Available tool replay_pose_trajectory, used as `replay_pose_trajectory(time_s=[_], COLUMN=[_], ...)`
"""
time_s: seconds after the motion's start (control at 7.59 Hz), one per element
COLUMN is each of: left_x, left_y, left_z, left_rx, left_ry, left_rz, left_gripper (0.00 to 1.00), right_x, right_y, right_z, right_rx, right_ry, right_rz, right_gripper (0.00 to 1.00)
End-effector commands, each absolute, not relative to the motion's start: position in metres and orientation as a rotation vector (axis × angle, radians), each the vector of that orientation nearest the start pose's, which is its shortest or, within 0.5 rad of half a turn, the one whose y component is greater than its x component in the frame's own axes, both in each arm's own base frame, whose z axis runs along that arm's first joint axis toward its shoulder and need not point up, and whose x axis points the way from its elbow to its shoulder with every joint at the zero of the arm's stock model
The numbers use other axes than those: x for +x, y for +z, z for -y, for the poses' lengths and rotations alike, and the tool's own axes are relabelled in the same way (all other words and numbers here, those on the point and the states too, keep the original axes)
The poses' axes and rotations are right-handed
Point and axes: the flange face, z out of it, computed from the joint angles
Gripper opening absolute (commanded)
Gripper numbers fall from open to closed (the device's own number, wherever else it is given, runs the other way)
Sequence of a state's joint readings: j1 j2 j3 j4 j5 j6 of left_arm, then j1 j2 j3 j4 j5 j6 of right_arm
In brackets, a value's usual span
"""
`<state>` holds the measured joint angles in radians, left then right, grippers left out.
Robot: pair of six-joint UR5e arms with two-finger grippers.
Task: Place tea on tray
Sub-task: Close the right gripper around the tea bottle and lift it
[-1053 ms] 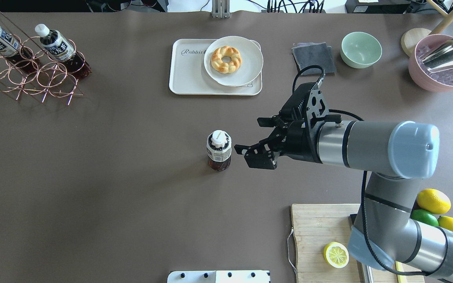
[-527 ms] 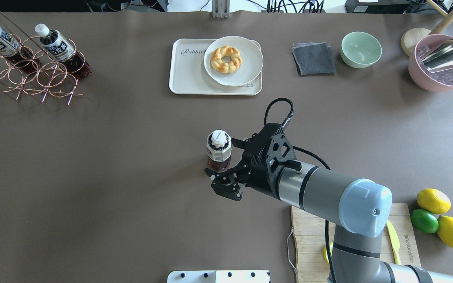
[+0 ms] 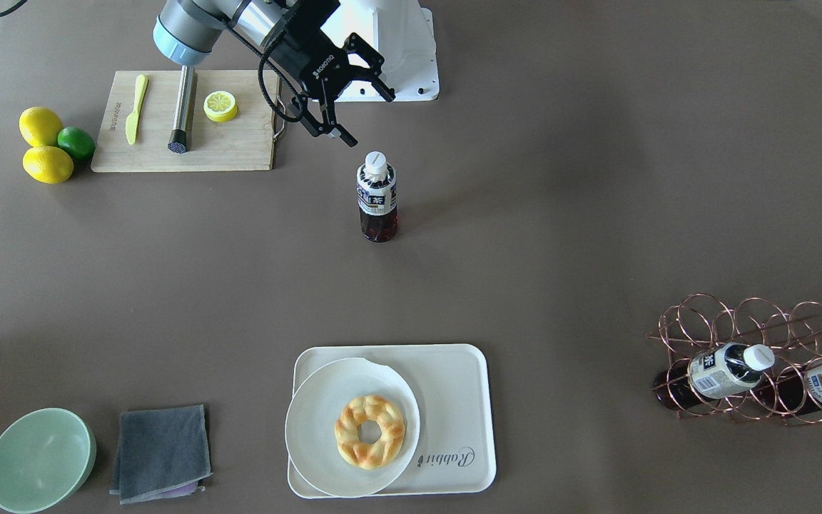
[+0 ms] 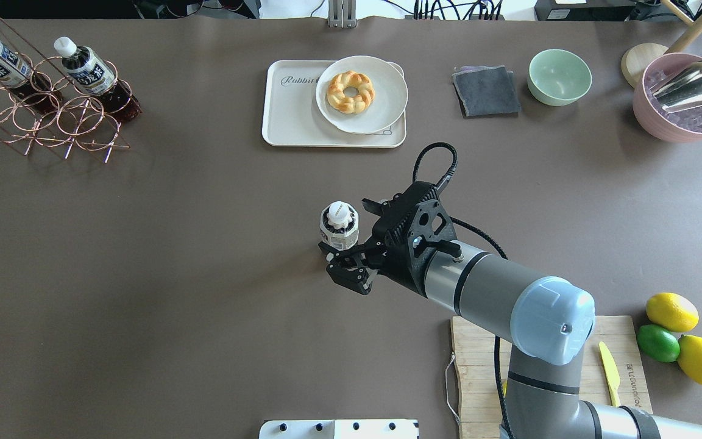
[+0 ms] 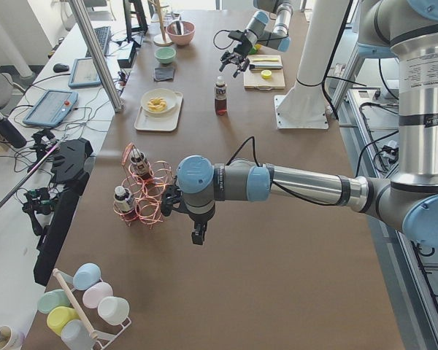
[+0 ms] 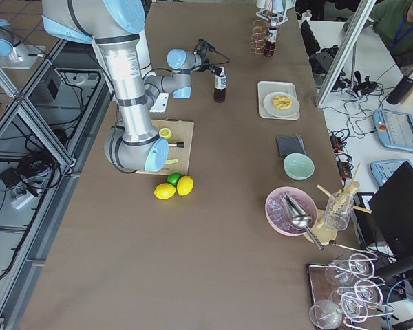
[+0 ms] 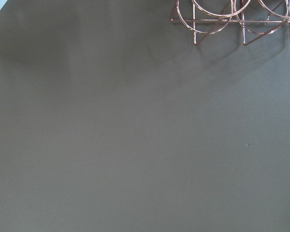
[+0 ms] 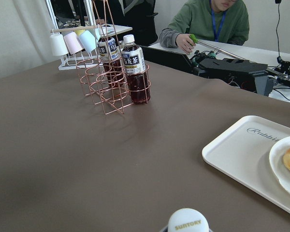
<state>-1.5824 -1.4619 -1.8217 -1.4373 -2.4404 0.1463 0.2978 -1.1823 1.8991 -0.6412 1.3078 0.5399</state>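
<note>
While the right gripper (image 3: pixel 368 120) hangs at cap height on the robot's side of the tea (image 3: pixel 377 196), its fingers are spread wide and clamp nothing. Whether they flank the bottle or stop just short of it, I cannot tell. Right wrist view: white cap (image 8: pixel 186 223) at bottom centre, very close.

Tea: upright on the brown table (image 4: pixel 174 274), mid-table, not on the tray.

Places taken from the tea:
- Tray (image 4: pixel 293 116): beyond it, away from the robot, well apart. A round plate (image 4: pixel 381 107) covers the tray's right half and bears a braided ring pastry (image 4: pixel 350 91).
- Grey cloth (image 4: pixel 486 91) and green bowl (image 4: pixel 559 76): beyond and to the right.
- Pink bowl (image 4: pixel 649 116) holding a metal scoop (image 4: pixel 692 82): far right, beyond.
- Cutting board (image 4: pixel 485 353) with a lemon half (image 3: pixel 220 106) and a yellow knife (image 4: pixel 609 366): right, on the robot's side.
- Copper wire rack (image 4: pixel 40 122) with two like bottles (image 4: pixel 92 73): far left, beyond.

Left gripper (image 5: pixel 198 235): points down near the rack, well apart from the tea. Spread wide.
</note>
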Motion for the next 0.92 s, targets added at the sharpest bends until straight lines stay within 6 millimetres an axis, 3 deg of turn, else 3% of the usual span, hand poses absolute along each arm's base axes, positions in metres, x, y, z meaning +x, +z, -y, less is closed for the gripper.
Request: replay_pose_trajectory(time_s=[0.0, 0.26, 0.4, 0.79], left_x=[-0.063, -0.063, -0.063, -0.063], left_y=[0.594, 0.595, 0.594, 0.594], left_z=[0.442, 0.441, 0.442, 0.442], left_rx=[0.088, 0.087, 0.088, 0.088], left_ry=[0.158, 0.157, 0.158, 0.158], left_rz=[-0.865, -0.865, -0.863, -0.865], left_gripper=[0.99, 0.99, 0.99, 0.99], right_x=[-0.476, -0.483, -0.496, -0.502], right_y=[0.196, 0.197, 0.187, 0.191], right_z=[0.321, 0.323, 0.329, 0.331], right_rx=[1.184, 1.183, 1.191, 1.185], right_ry=[-0.306, -0.296, -0.285, -0.288], right_rz=[1.136, 1.126, 1.122, 1.111], right_gripper=[0.99, 0.98, 0.98, 0.97])
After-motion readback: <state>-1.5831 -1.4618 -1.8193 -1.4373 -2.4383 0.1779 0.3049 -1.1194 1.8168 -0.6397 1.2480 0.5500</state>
